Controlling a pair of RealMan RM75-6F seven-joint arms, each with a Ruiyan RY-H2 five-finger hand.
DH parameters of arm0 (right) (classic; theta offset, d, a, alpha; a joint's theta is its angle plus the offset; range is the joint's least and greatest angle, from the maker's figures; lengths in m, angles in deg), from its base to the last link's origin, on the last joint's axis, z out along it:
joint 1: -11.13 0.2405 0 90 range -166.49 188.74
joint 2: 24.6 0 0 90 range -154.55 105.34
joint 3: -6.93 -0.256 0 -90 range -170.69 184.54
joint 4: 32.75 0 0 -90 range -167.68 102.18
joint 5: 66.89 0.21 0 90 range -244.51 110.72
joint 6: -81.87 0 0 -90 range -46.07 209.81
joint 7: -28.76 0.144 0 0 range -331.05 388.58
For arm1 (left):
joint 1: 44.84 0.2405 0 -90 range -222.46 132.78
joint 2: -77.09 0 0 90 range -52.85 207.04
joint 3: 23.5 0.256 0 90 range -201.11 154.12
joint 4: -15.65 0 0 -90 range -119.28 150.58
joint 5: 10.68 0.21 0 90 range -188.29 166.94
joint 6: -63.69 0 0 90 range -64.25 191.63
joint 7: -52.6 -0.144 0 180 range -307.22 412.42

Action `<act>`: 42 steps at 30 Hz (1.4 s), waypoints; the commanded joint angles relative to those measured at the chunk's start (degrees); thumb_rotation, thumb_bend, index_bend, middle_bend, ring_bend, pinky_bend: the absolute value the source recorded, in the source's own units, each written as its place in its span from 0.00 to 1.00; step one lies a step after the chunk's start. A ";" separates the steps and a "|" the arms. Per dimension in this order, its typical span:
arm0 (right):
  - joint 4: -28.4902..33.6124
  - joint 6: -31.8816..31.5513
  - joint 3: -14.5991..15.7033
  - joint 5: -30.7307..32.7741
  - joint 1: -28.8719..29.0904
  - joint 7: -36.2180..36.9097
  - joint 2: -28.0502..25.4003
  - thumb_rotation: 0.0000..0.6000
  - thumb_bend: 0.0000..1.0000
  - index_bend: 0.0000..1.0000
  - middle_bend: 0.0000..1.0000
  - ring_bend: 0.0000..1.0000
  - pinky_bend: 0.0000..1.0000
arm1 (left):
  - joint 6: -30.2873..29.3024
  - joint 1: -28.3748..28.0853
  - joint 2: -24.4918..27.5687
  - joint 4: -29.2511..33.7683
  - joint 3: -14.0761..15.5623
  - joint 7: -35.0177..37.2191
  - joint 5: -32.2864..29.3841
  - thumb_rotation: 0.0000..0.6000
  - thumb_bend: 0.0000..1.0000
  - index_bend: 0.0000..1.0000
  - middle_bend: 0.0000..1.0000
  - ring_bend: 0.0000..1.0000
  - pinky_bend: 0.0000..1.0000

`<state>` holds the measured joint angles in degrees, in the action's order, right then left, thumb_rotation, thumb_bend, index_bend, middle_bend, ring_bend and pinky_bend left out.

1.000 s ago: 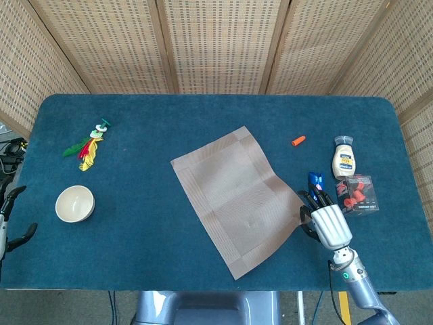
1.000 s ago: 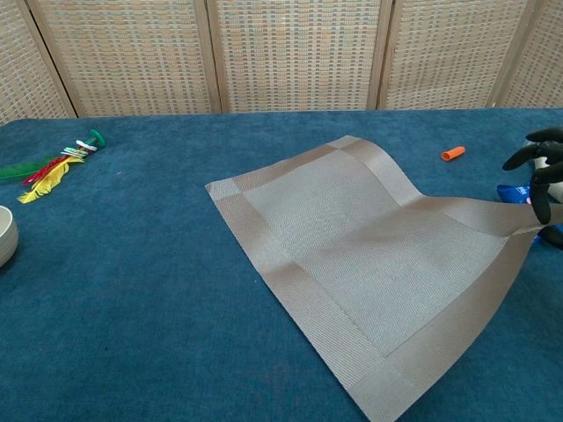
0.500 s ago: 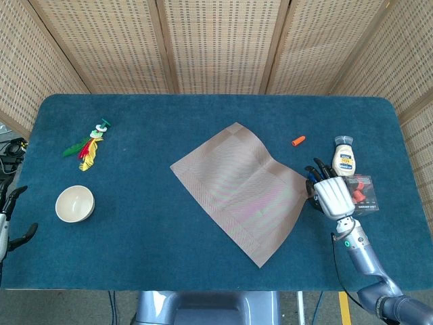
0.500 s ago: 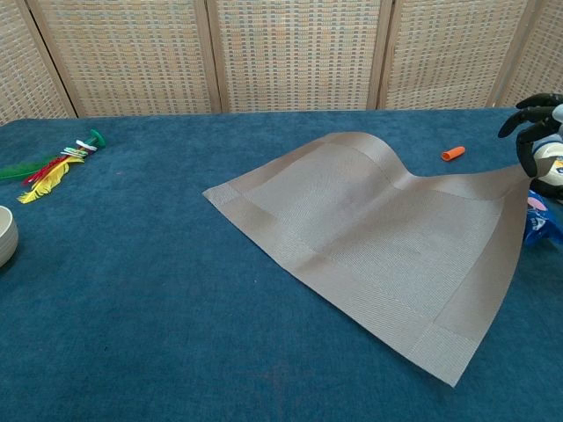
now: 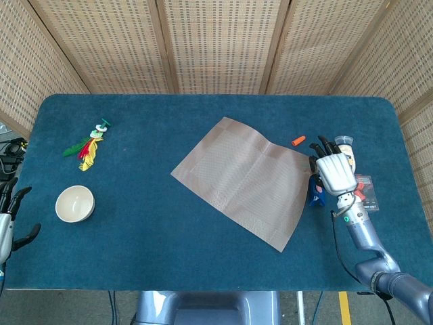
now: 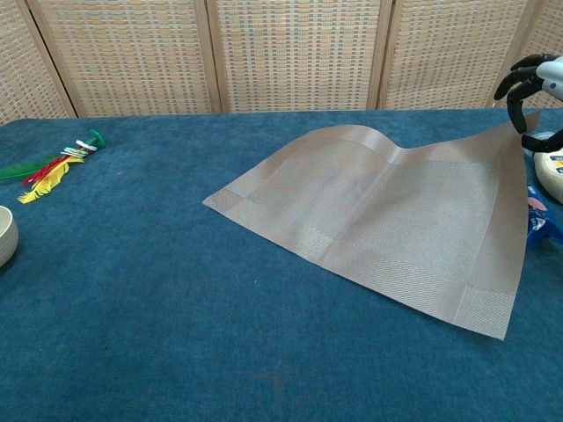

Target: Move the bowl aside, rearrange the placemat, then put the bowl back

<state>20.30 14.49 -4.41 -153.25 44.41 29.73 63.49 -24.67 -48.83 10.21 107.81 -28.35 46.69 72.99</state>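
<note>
Covering table (image 5: 203, 271): blue carpet; wicker screens (image 5: 216, 40) behind.

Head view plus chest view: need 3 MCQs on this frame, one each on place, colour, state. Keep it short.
1. Where is the bowl?
A. On the placemat
B. On the table, far from the mat, near the left robot hand
C. Beside the orange piece

2. What colour is the table cover?
A. Dark blue
B. Red
C. White

3. How does the placemat lie?
A. Flat all over
B. Rolled into a tube
C. One corner lifted, held by the right robot hand

Key: 1 B, the bowl sits on bare cloth near the left robot hand, which holds nothing. 2 A, blue cloth covers the whole table. 3 C, in the chest view the mat rises toward the fingers at its far right corner.
</note>
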 commanded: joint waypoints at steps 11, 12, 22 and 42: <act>-4.71 2.87 -1.18 1.99 4.05 -1.08 1.46 1.00 0.56 0.64 0.29 0.13 0.23 | 0.37 -0.12 -0.25 -0.20 -0.12 -0.50 -0.65 1.00 0.26 0.16 0.00 0.00 0.00; -4.83 2.82 -1.08 2.07 4.04 -1.64 1.35 1.00 0.54 0.59 0.25 0.11 0.20 | 0.41 -0.12 -0.25 -0.24 -0.15 -0.47 -0.73 1.00 0.26 0.16 0.00 0.00 0.00; 1.80 -0.45 -1.15 6.32 -0.53 -10.90 -2.58 1.00 0.33 0.09 0.00 0.00 0.00 | 1.05 -0.37 -0.34 -0.64 -0.15 -0.05 -1.05 1.00 0.26 0.16 0.00 0.00 0.00; 19.65 -22.10 5.12 2.33 -18.04 -3.57 -7.58 1.00 0.20 0.05 0.00 0.00 0.00 | 4.76 -3.38 -1.00 -1.38 -1.05 -0.32 -1.29 1.00 0.26 0.15 0.00 0.00 0.00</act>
<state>39.23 -5.71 -0.55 -149.96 28.22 24.61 55.79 -20.36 -51.77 9.29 106.59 -29.11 46.46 71.68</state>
